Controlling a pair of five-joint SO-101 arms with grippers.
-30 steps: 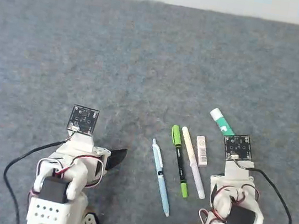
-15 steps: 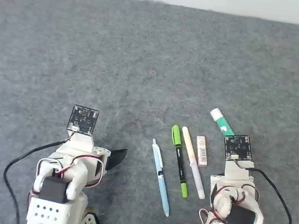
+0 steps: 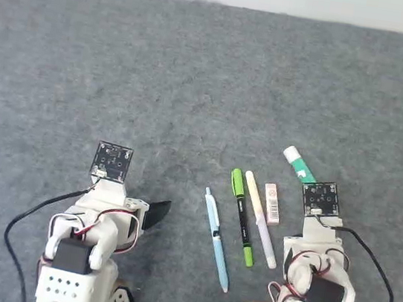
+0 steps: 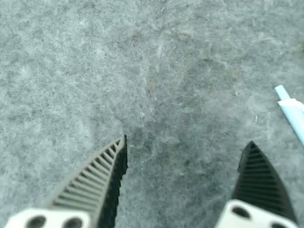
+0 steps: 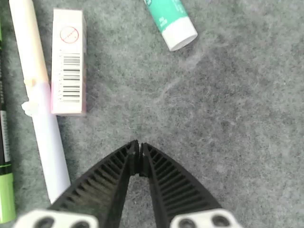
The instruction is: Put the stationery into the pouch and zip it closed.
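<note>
Several stationery items lie on the grey felt between the two arms: a light blue pen [image 3: 216,238], a green-and-black marker [image 3: 242,215], a cream and lilac pen [image 3: 260,218], a small pink-and-white eraser box [image 3: 272,203] and a green-and-white glue stick [image 3: 297,164]. My right gripper [image 5: 139,145] is shut on nothing, hovering over bare felt beside the eraser box [image 5: 69,61] and the cream pen [image 5: 38,99], with the glue stick [image 5: 171,19] farther out. My left gripper [image 4: 185,145] stands open over bare felt; the blue pen's tip [image 4: 290,109] lies off to one side.
Both arms sit folded at the near edge of the felt mat [image 3: 197,75], which stretches bare toward the far side. A pale wall strip runs along the back.
</note>
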